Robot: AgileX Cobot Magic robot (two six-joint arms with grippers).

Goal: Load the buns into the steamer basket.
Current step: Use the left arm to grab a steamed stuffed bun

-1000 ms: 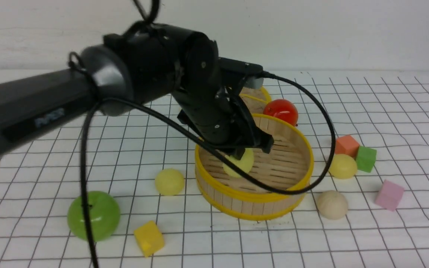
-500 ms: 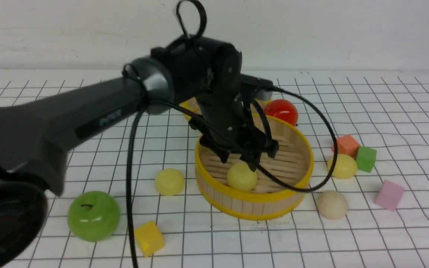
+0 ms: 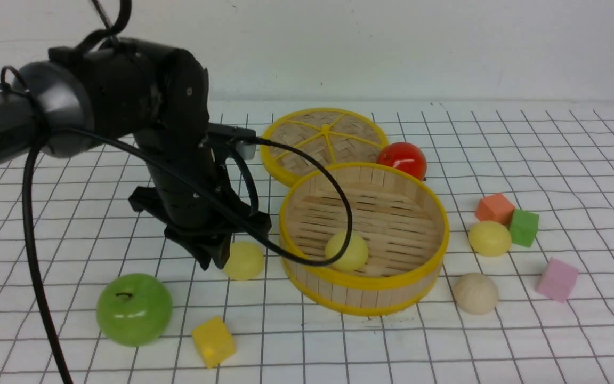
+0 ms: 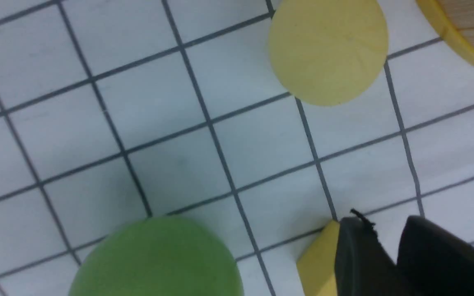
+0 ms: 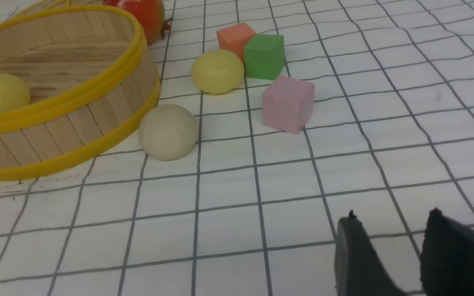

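The steamer basket [image 3: 429, 213] stands mid-table with one pale yellow bun [image 3: 346, 252] lying on its slatted floor. A second yellow bun [image 3: 244, 261] rests on the table just left of the basket. My left gripper [image 3: 216, 260] hangs well above the table near that bun, jaws slightly apart and empty. In the left wrist view this bun [image 4: 327, 53] lies ahead of the left gripper [image 4: 385, 222], apart from it. Right of the basket sit a third yellow bun [image 3: 490, 238] and a beige bun [image 3: 475, 293]. The right gripper [image 5: 393, 216] is open over bare table, away from the beige bun [image 5: 168, 130].
A woven lid [image 3: 323, 141] and a red fruit [image 3: 403, 159] lie behind the basket. A green apple [image 3: 134, 308] and a yellow cube [image 3: 213, 341] sit front left, near my left gripper. Orange [image 3: 494, 208], green [image 3: 524, 228] and pink [image 3: 556, 279] cubes crowd the right-hand buns.
My left gripper let go of a yellow bun inside the basket, lifted out and swung left, down toward the bun on the table. Its jaws opened wide, then narrowed.
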